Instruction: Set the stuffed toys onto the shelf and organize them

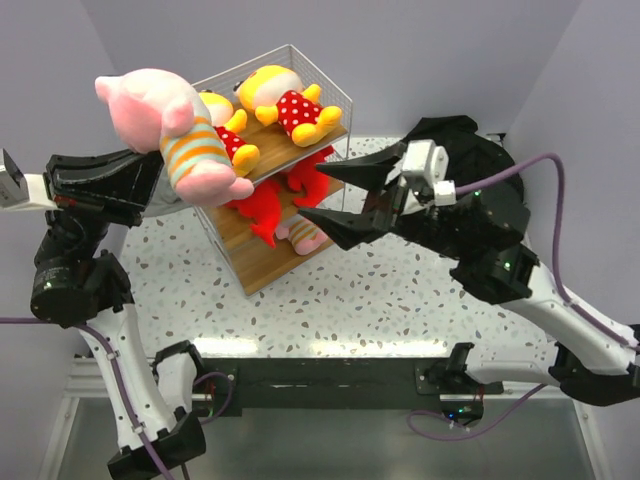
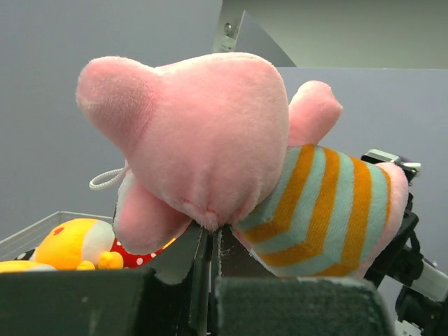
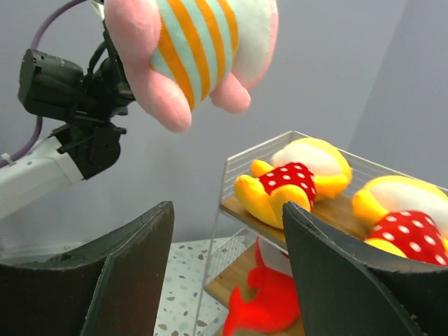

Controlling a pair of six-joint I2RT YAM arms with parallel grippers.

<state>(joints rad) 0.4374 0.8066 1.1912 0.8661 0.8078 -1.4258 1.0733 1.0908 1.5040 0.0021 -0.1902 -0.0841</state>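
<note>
At the left, I am holding a pink plush in an orange-and-blue striped top high over the table in my left pincer. Its jaws are pressing fully together on a pinch of the toy's underside. The toy is hanging in the air, up and to the left of the white wire shelf and not touching it.

On the shelf at centre, two yellow dolls in red white-dotted outfits are lying side by side on the top board. Two red sharks are lying on the board below. A second pink striped plush is showing on what looks like the lowest board, beside a bare stretch of wood.

At the right, my right pincer is hovering just beside the shelf's open front. Its jaws are standing well apart and gripping nothing.

By my reckoning I am carrying the last toy to its place, with five of the six already shelved. The next move calls for handing this plush over to the right pincer, then parting the left jaws. The entry looks narrow, and the right pincer is about to take the plush from the left one.
</note>
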